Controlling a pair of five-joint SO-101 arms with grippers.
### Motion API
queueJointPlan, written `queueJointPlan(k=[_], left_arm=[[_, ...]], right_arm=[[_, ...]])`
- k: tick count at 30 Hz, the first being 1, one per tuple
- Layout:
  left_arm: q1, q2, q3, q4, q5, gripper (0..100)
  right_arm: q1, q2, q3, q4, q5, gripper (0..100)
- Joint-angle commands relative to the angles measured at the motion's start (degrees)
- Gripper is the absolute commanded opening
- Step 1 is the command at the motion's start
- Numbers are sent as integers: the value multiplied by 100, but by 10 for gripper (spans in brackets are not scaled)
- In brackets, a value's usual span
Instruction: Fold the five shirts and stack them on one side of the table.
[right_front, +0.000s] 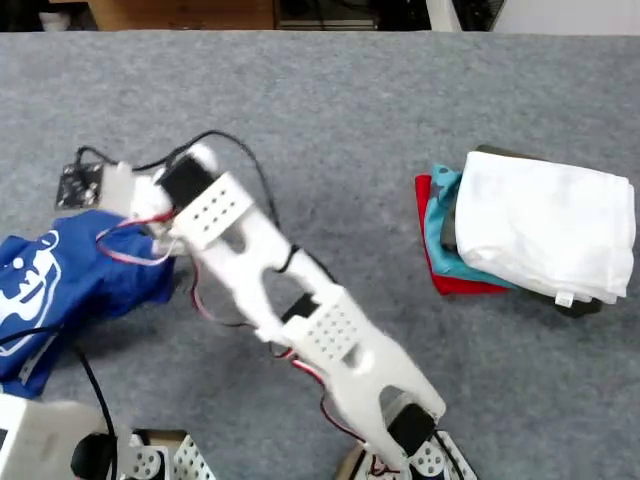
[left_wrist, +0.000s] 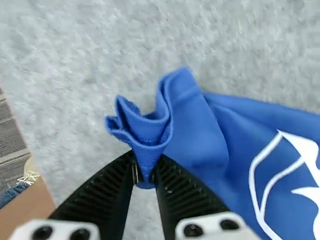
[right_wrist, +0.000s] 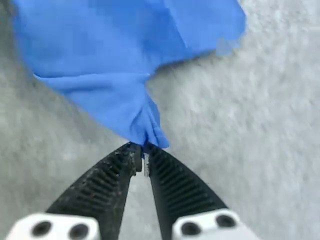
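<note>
**Blue shirt pinched by both grippers; four shirts stacked at the far side**

The blue shirt (right_front: 70, 280) lies crumpled on the grey table (right_front: 350, 120) at the left edge of the high view, not folded. Its white print (right_front: 25, 275) faces up.

The left wrist view shows what the overhead camera does not. The left gripper (left_wrist: 145, 175) is closed narrow on a bunched fold of the blue shirt (left_wrist: 225, 140), with the cloth rising in pleats from between the black fingers (left_wrist: 107, 187). The print (left_wrist: 295, 165) lies just beside that fold. The right wrist view shows the right gripper (right_wrist: 143, 152) clamped tight on a twisted point of plain blue cloth (right_wrist: 110, 60), with no print near it.

From above, a white arm (right_front: 300, 300) lies stretched from the near edge diagonally to the shirt's upper right corner. I cannot tell from that view alone which side it belongs to. Part of a second arm (right_front: 40, 435) sits in the near left corner.

The high view alone takes in the stack (right_front: 520, 235), well apart from the blue shirt on the right side of the table.

The shirts number five:
- one loose blue shirt
- four in the stack, with a white shirt (right_front: 545, 225) on top
- a dark shirt (right_front: 575, 305) peeking out beneath the white one
- a teal shirt (right_front: 440, 215)
- a red shirt (right_front: 460, 285) at the bottom

There are two grippers, and both hold the same shirt.
</note>
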Motion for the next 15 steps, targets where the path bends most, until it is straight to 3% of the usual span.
queueJointPlan(k=[1, 6, 15], left_arm=[[334, -92, 246, -44, -44, 21], [958, -101, 782, 53, -607, 21], [2426, -66, 897, 2057, -1873, 25]], right_arm=[[532, -1209, 760, 105, 334, 4], [1270, -2281, 1930, 105, 853, 4], [2088, -3829, 3609, 97, 1591, 4]])
